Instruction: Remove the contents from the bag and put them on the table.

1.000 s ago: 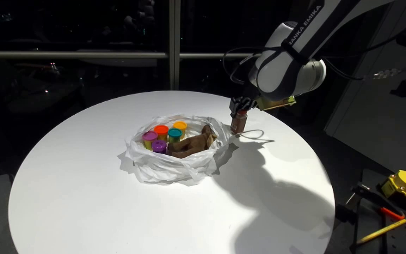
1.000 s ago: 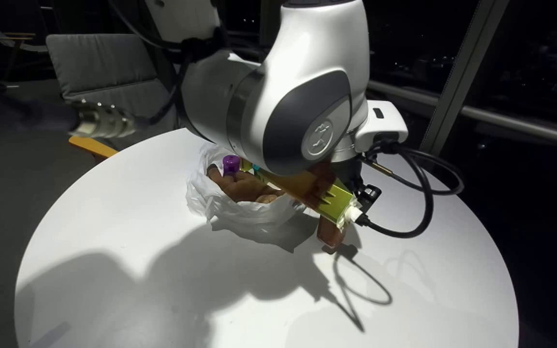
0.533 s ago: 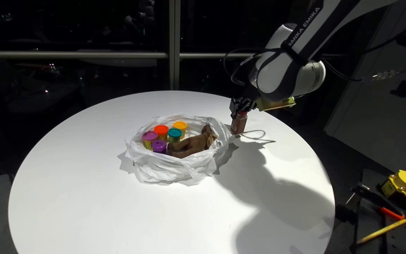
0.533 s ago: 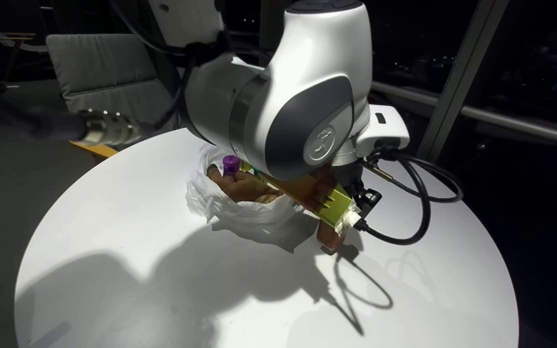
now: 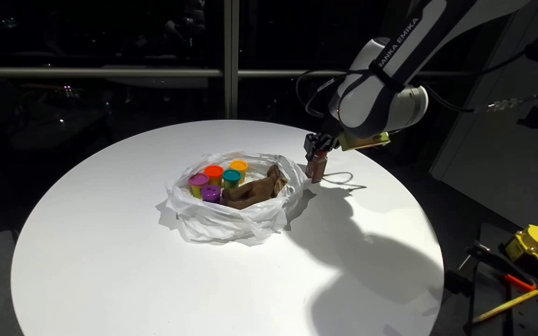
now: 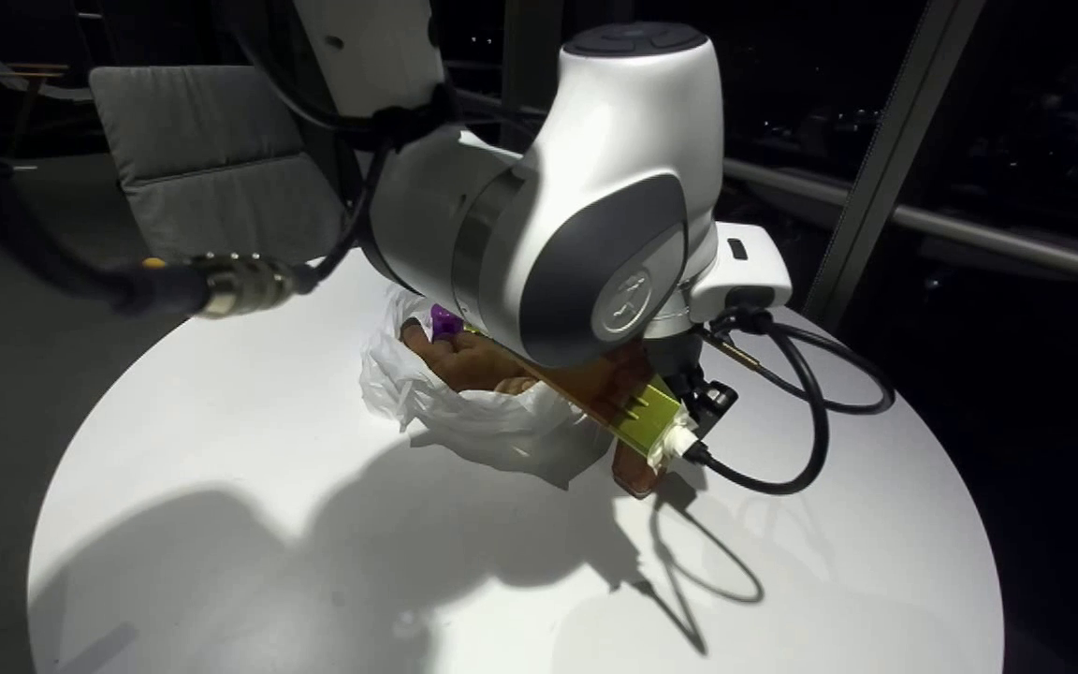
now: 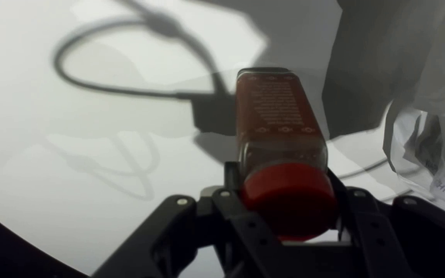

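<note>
Wrist view: the pincer (image 7: pixel 283 179) grips the red-capped bottle (image 7: pixel 280 112); base contact unclear, so lower gently onto the counter (image 7: pixel 72 216), inside its edge.

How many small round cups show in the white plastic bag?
5 in the bag. In an exterior view: yellow-lidded cup rearmost, teal-lidded cup before it, orange-lidded cup left of both, pink-lidded cup leftmost, purple cup foremost. More may hide.

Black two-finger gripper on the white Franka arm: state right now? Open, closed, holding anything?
Black two-finger gripper: closed on the red-capped, square-sided brown bottle, holding it at its capped end.
</note>
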Robot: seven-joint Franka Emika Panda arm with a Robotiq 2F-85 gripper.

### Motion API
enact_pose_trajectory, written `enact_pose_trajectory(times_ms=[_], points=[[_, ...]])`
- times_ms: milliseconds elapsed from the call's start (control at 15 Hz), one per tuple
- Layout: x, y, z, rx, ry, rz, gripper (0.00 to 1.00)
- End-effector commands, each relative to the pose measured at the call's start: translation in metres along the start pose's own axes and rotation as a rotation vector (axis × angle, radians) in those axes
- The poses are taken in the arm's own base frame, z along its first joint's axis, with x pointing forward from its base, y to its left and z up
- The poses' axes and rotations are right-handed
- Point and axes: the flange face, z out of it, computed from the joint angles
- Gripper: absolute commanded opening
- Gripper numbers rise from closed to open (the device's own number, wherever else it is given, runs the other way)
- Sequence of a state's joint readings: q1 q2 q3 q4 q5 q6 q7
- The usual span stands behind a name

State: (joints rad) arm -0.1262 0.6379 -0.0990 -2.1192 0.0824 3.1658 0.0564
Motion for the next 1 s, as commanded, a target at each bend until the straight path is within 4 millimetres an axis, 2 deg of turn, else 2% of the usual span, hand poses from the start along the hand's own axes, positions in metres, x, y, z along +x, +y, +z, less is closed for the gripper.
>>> enact_pose_trajectory(times_ms=[0, 200, 267, 467, 600, 800, 933], points=[[0.009, -0.003, 0.0, 0.009, 0.015, 0.011, 0.76], [0.009, -0.006, -0.018, 0.008, 0.041, 0.008, 0.96], [0.009, -0.007, -0.024, 0.009, 0.046, 0.006, 1.0], [0.007, -0.021, -0.052, 0.022, 0.017, -0.005, 1.0], [0.007, -0.036, -0.079, 0.03, -0.032, -0.02, 1.0], [0.004, -0.071, -0.118, 0.087, -0.19, -0.084, 1.0], [0.009, -0.097, -0.143, 0.126, -0.282, -0.108, 1.0]])
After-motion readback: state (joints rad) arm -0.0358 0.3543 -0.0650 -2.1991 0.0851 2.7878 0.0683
